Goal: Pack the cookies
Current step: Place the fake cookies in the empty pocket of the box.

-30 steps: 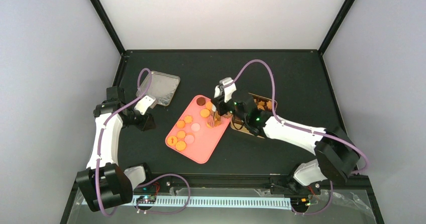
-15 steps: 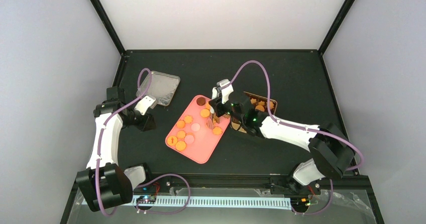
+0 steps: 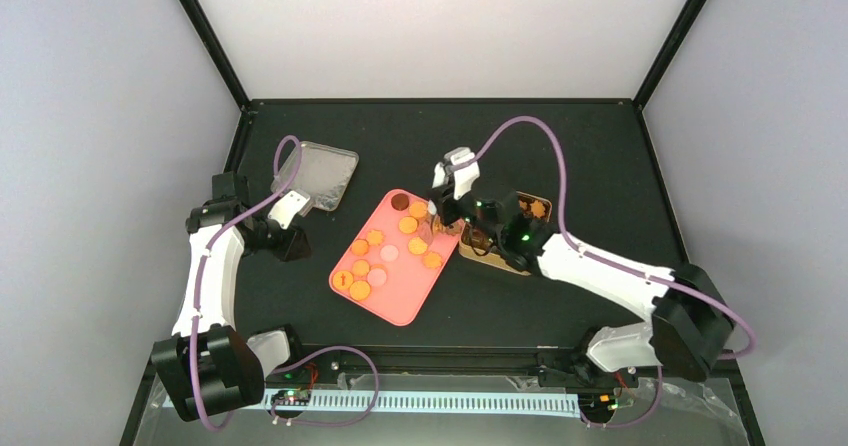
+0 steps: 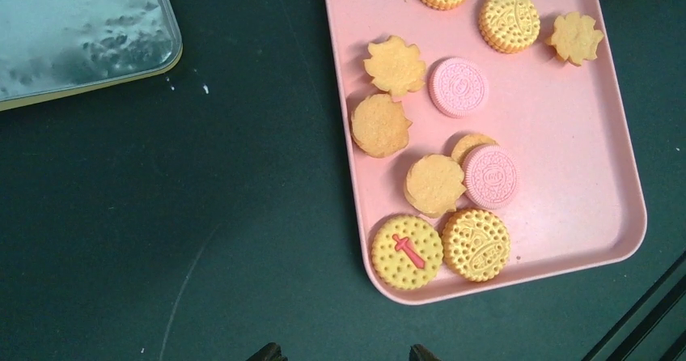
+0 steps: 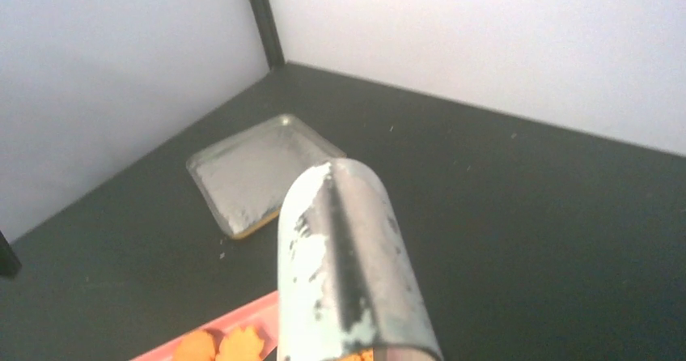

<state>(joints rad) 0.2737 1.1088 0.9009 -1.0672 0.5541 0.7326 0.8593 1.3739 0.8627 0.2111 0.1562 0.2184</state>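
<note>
Several cookies (image 3: 360,266), mostly orange-yellow with two pink and one dark brown, lie on a pink tray (image 3: 400,301). In the left wrist view the cookies (image 4: 437,184) leave the tray's lower right bare. My right gripper (image 3: 447,214) is shut on a metal scoop (image 3: 437,229) over the tray's right edge, beside the gold tin (image 3: 490,256). In the right wrist view the scoop (image 5: 348,256) fills the middle and an orange cookie (image 5: 366,355) shows at its lower rim; the fingers are hidden. My left gripper (image 3: 290,242) is open and empty left of the tray, its fingertips (image 4: 267,351) apart.
The tin's silver lid (image 3: 318,174) lies upside down at the back left of the tray, also in the left wrist view (image 4: 81,29) and the right wrist view (image 5: 255,171). Some cookies (image 3: 535,207) sit in the tin's far corner. Black frame posts stand at the table's corners.
My right gripper with the scoop swung left over the tray, then came back up and to the right, nearer the tin. The left arm has not moved.
</note>
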